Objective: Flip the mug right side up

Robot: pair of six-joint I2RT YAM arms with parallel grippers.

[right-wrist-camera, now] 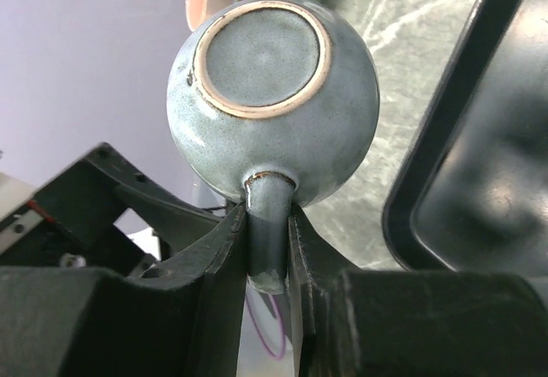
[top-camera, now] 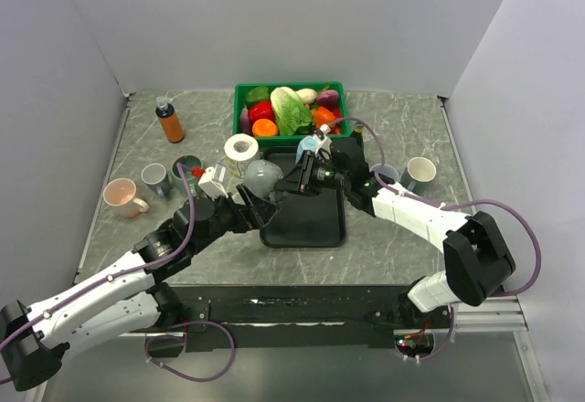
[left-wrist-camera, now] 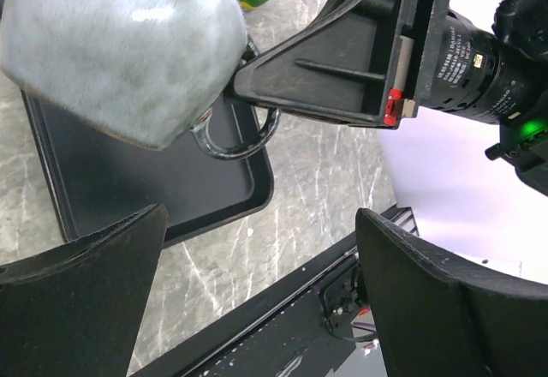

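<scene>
Glazed blue-grey mug (top-camera: 260,180) hangs in the air over the left rim of the tray (top-camera: 311,224), judged not yet upright. Right gripper (top-camera: 291,185) pinches only its handle, jaws nearly closed. Left gripper (top-camera: 254,208) is spread wide and empty, just beside the mug.
Risks:
1) The mug swivels or slips in the thin pinch and drops.
2) The open jaws bump it.

Tallied on the table: mug (top-camera: 262,178), five; black tray (top-camera: 306,221), one; green vegetable crate (top-camera: 289,85), one; orange bottle (top-camera: 170,126), one; tape roll (top-camera: 240,147), one.
</scene>
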